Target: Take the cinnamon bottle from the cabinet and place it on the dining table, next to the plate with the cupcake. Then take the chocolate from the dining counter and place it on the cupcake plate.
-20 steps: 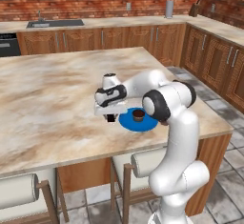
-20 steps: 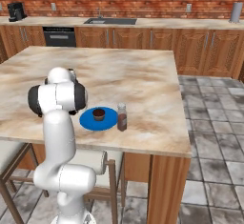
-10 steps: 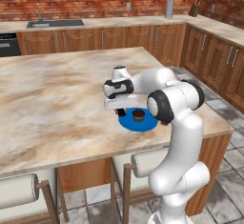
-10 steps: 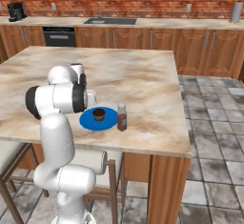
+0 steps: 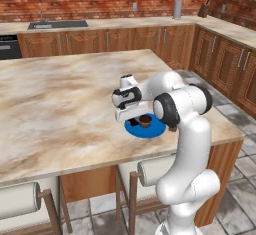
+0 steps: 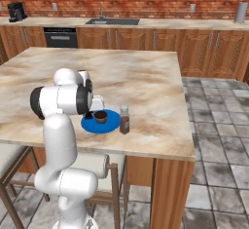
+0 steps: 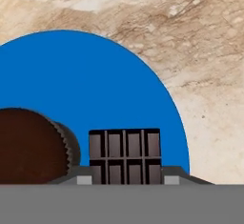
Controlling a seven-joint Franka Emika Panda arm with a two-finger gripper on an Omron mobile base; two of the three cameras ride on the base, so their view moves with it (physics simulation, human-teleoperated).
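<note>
My gripper is shut on the chocolate, a dark brown ridged bar held just over the blue plate. The cupcake stands on the plate, close beside the chocolate. From the left base camera, the gripper hangs over the plate's left rim, next to the cupcake. In the right base view the cinnamon bottle, brown with a pale cap, stands upright on the marble table just right of the plate and cupcake. The gripper is at the plate's left edge.
The plate lies near the marble island's front edge. Padded stools are tucked under that edge. Wooden cabinets and a sink line the brick back wall. A grey canister stands on the far counter.
The hand has swung right and come down with the chocolate, from over bare marble to just above the plate's left rim. Plate, cupcake and bottle have not moved.
</note>
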